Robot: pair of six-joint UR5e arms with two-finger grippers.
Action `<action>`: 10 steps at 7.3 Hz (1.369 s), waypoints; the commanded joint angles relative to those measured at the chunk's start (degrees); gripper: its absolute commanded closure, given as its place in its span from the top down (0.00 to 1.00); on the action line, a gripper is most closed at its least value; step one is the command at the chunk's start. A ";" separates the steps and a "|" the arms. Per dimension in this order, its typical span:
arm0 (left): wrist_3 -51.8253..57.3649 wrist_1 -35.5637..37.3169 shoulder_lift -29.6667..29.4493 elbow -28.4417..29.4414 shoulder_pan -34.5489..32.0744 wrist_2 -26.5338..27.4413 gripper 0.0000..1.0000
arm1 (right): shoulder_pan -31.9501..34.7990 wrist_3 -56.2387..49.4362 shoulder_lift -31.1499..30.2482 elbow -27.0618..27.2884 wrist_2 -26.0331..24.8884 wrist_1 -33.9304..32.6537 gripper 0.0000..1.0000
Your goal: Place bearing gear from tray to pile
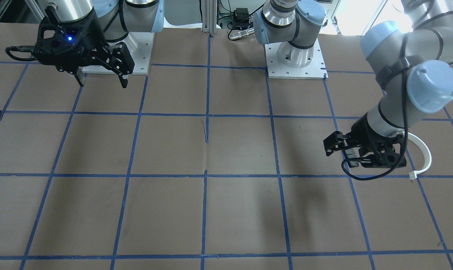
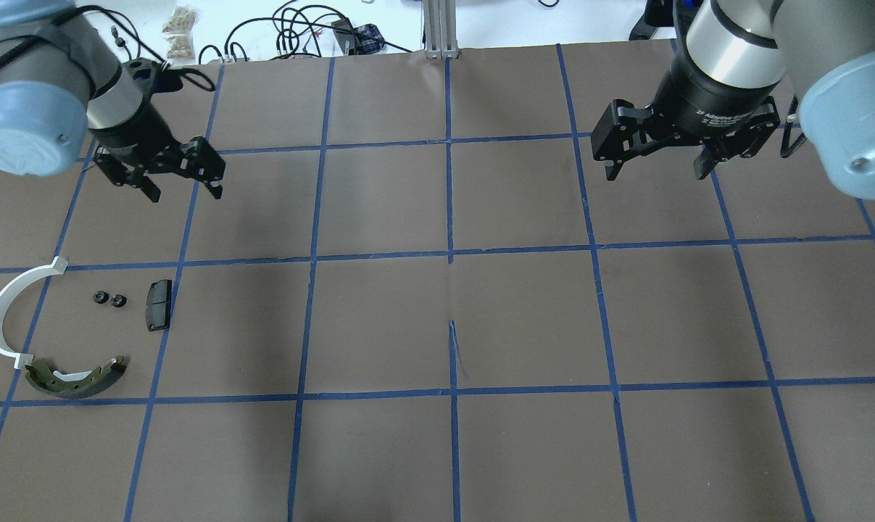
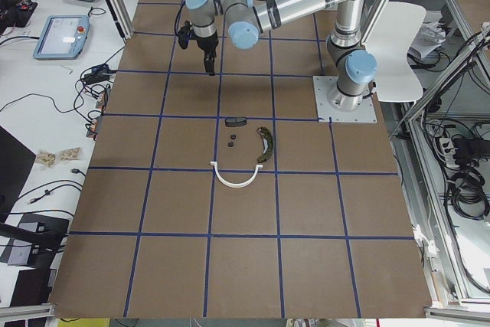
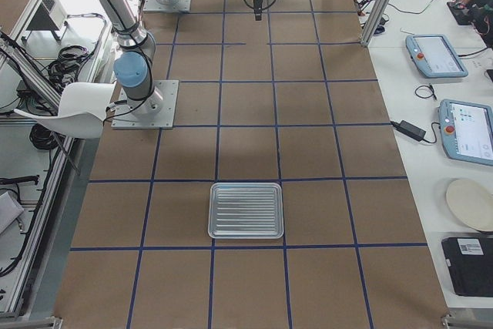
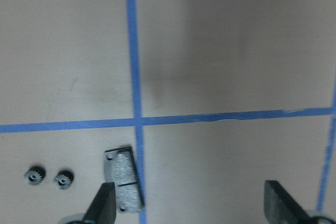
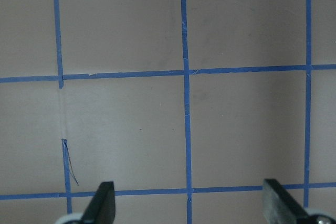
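The left hand point(image 2: 186, 194) and right hand point(image 2: 654, 174) both hang wide open, holding nothing. One bearing gear point(image 2: 118, 299) lies on the counter point(image 2: 451, 449) between its twin gear point(image 2: 101, 296) and the black pad point(image 2: 158, 305), well apart from the tray point(image 4: 246, 210).

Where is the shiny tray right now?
In the exterior right view, the tray lies flat on the table at the robot's right end, alongside a blue tape line.
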 commanded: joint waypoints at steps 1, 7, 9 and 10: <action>-7.42 -6.86 3.68 4.90 -9.27 -0.52 1.00 | 0.19 0.25 -0.72 0.27 -1.43 0.13 1.00; -10.78 -16.33 9.32 10.02 -9.74 0.19 1.00 | 0.37 0.69 -0.90 0.27 -0.56 0.13 1.00; -10.95 -13.21 10.02 8.35 -10.08 0.27 1.00 | 0.37 0.69 -0.81 0.27 -0.55 0.04 1.00; -11.39 -13.03 10.28 7.90 -10.00 -0.16 1.00 | 0.37 0.69 -0.90 0.35 -0.55 0.04 1.00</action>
